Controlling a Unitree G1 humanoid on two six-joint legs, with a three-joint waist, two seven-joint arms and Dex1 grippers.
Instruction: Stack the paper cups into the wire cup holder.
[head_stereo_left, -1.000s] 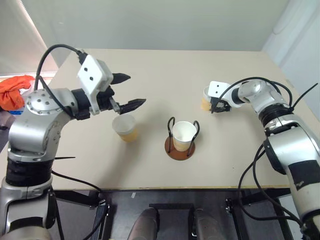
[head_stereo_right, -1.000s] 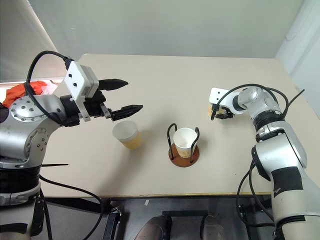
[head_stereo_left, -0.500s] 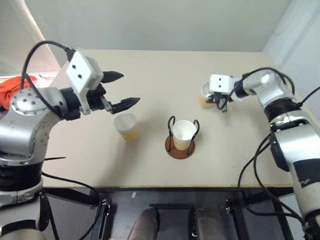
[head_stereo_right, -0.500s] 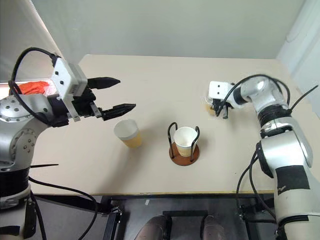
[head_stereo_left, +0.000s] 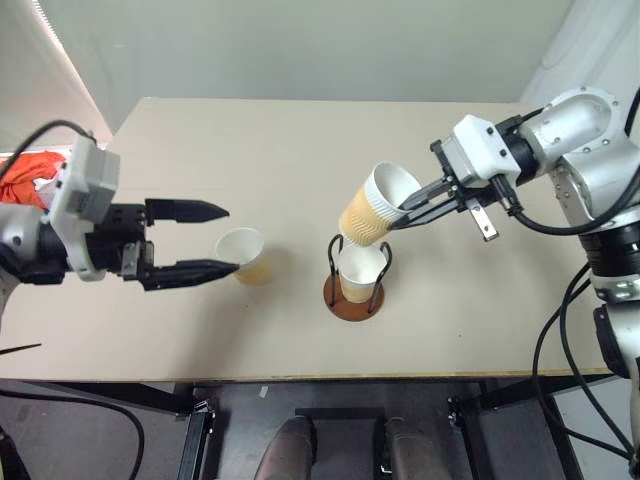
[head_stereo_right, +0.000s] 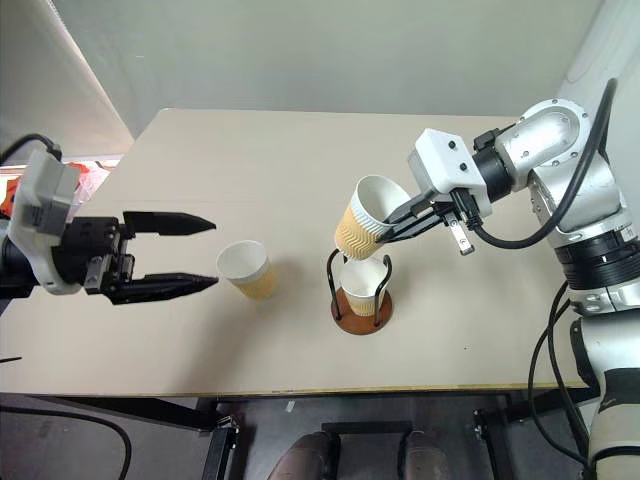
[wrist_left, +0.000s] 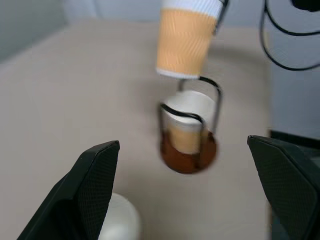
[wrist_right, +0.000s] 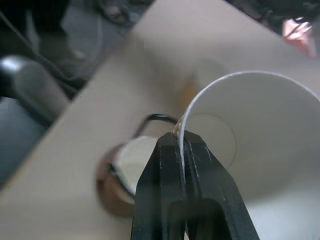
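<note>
1. My right gripper (head_stereo_left: 408, 208) is clenched on the rim of a paper cup (head_stereo_left: 372, 206), one finger inside the mouth and one outside, as the right wrist view shows
2. That held cup is tilted, its mouth turned up toward the right arm, and it hangs in the air just above the wire cup holder (head_stereo_left: 352, 288)
3. The holder stands near the middle of the table (head_stereo_left: 300, 140) and already has a second cup (head_stereo_left: 355, 273) sitting upright between its black loops
4. My left gripper (head_stereo_left: 215, 239) is released, fingers spread wide and level, holding nothing
5. The third cup (head_stereo_left: 243, 255) stands on the table just past those fingertips; the lower one seems to reach its rim, though I can't confirm contact
</note>
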